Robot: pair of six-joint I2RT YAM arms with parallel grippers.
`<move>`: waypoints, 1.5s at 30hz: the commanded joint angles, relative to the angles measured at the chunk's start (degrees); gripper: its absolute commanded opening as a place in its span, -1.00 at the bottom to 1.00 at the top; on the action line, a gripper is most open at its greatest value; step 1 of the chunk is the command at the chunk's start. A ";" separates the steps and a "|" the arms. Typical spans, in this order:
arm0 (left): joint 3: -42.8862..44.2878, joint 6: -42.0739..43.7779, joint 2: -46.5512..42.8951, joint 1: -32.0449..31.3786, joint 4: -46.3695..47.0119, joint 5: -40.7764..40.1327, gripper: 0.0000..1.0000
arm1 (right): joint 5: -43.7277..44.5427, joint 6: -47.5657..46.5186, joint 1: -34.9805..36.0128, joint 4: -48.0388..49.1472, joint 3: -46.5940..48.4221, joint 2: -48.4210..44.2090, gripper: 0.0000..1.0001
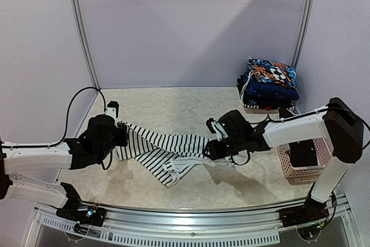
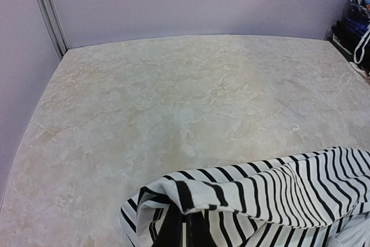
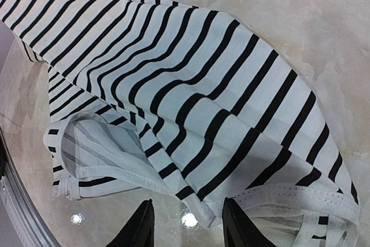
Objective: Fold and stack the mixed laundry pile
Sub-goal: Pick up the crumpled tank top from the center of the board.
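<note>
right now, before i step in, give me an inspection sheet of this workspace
surface: pale marbled table, no spills seen
job's things: striped garment spread across the near table, left end lifted; folded stack at back right
clutter: pink basket near right, something black inside
grippers: left gripper jaws shut on the garment's end; right gripper jaws apart at the hem
cables: black cable looping to a small box at back left
surroundings: plain pale walls; nothing else seen

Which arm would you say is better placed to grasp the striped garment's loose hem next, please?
Right, probably: the right tool stands open at the hem of the striped garment, while the left tool is already shut on its opposite end.
</note>
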 commanded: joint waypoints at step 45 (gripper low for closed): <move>0.30 -0.34 -1.74 0.76 -0.50 0.14 -1.00 | 10.24 -3.87 1.77 -9.26 6.52 2.13 -1.00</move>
